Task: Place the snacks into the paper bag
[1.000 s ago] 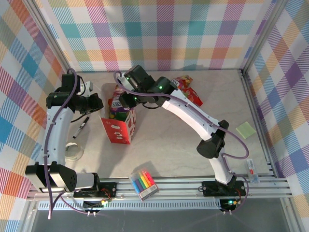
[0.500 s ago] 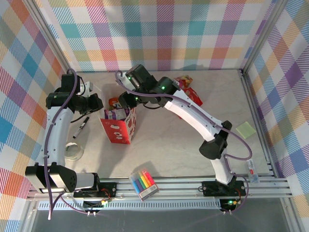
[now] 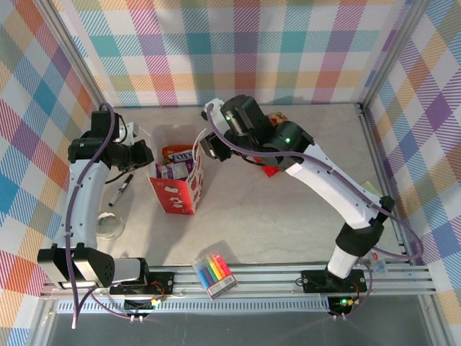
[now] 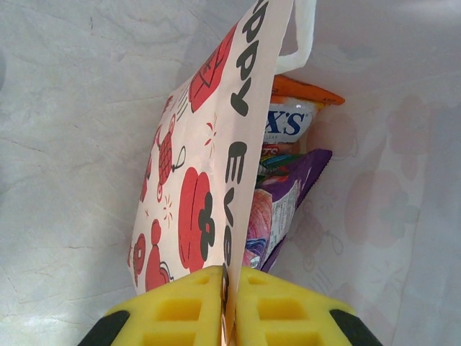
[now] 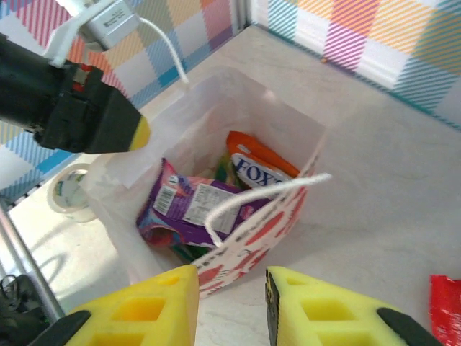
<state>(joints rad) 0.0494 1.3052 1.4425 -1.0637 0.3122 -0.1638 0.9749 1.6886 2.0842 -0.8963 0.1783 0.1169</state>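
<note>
The bag [image 3: 175, 194] stands upright on the table [image 3: 252, 216], left of the middle, with its mouth open. The left gripper [image 4: 229, 280] is pinched tight on the bag's top edge (the yellow pads have the paper wall squeezed flat between them). Inside there's a purple packet [image 5: 189, 205] lying across the top and an orange packet [image 5: 261, 166] with the FOX'S print beside it. Something green pokes out underneath, can't tell what exactly. The right gripper [image 5: 232, 288] hovers just above the bag's rim, jaws apart with nothing between them. One string handle [image 5: 266, 193] arcs across the opening. A red packet [image 5: 446, 310] lies on the table, apart from the bag. Down at the near edge sits the marker pack [image 3: 215, 274], and a pen [image 3: 121, 189] and a tape roll [image 3: 109, 227] lie left of the bag.
</note>
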